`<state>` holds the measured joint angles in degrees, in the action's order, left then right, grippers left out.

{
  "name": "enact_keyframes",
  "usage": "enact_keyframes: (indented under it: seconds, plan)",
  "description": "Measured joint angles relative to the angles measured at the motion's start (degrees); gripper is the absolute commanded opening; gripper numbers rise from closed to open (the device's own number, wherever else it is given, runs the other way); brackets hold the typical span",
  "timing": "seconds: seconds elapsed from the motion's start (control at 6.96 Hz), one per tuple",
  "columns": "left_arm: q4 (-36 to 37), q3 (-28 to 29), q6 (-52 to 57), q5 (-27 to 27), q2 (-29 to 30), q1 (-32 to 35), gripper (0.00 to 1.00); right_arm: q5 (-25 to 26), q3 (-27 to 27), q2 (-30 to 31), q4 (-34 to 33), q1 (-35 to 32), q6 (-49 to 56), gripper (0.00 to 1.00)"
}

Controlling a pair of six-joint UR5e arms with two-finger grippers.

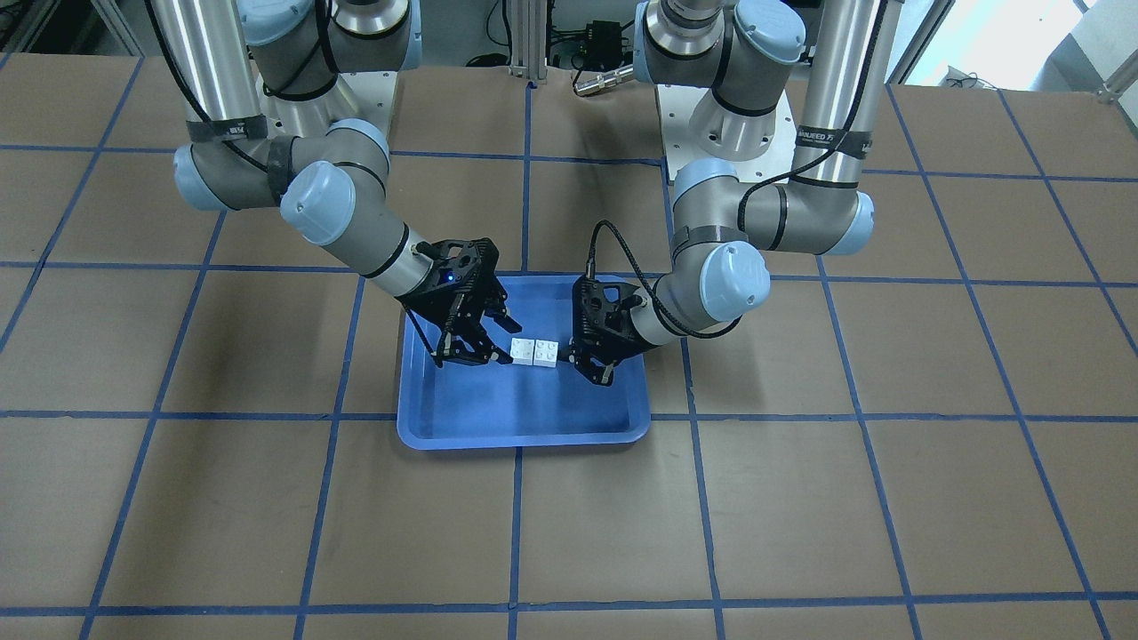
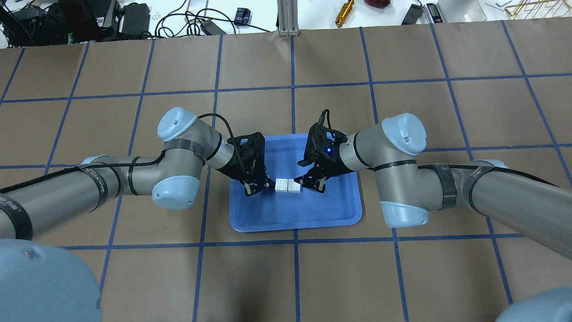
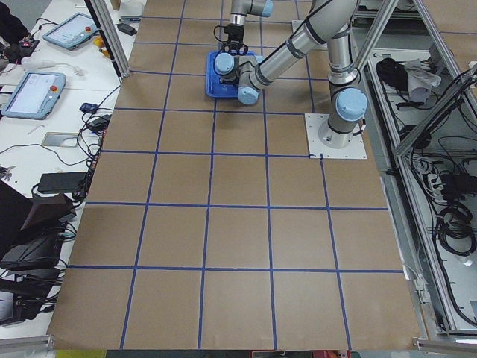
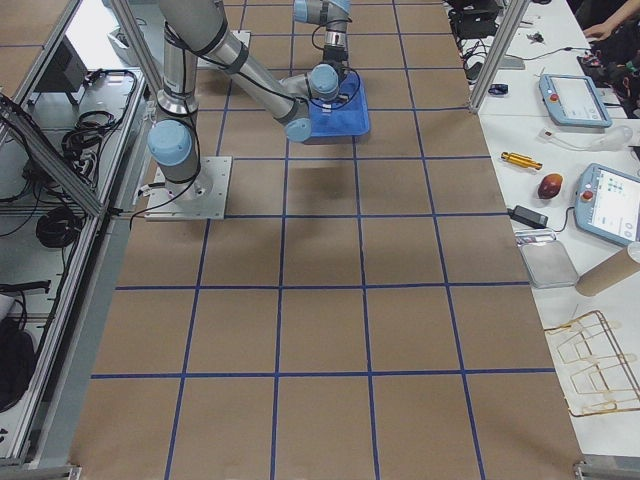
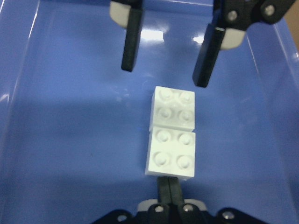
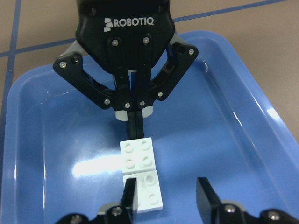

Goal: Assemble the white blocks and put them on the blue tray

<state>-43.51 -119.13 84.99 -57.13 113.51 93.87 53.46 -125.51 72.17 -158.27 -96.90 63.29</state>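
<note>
**Blocks (image 5: 171,137) down in the tray (image 2: 295,226), a claw at each end**

Look at the left claw (image 6: 137,133): both fingers are pressed flat together with nothing gripped, and the joined tip is right up against the end of the nearer block. Straight out from that tip the two white blocks lie studs up on the tray floor. They are edge to edge and touching, with the seam a shade out of line. Facing in from the far end is the right claw (image 5: 164,74), fingers spread wide and holding nothing. Seen from the left wrist, its tips hang just short of the second block. From its own camera one finger overlaps that block's corner, and I can't tell whether it touches. Both claws are over the tray, which rests on the table (image 1: 800,489).
</note>
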Motion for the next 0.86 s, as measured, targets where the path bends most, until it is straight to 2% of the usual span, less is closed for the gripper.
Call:
enact_keyframes:
  seconds: [0.29, 0.58, 0.86]
  plan:
    - [0.02, 0.09, -0.28, -0.02, -0.06, 0.0, 0.11, 0.41, 0.57, 1.68, 0.03, 0.79, -6.03, 0.54]
    - [0.07, 0.31, -1.13, -0.02, -0.07, 0.0, 0.11, 6.68, 4.23, 3.85, 1.63, 1.48, -23.58, 0.54]
    - [0.09, 0.37, -1.86, 0.0, -0.04, 0.01, 0.11, 12.22, 9.63, 6.94, 12.28, 2.09, -35.79, 0.54]
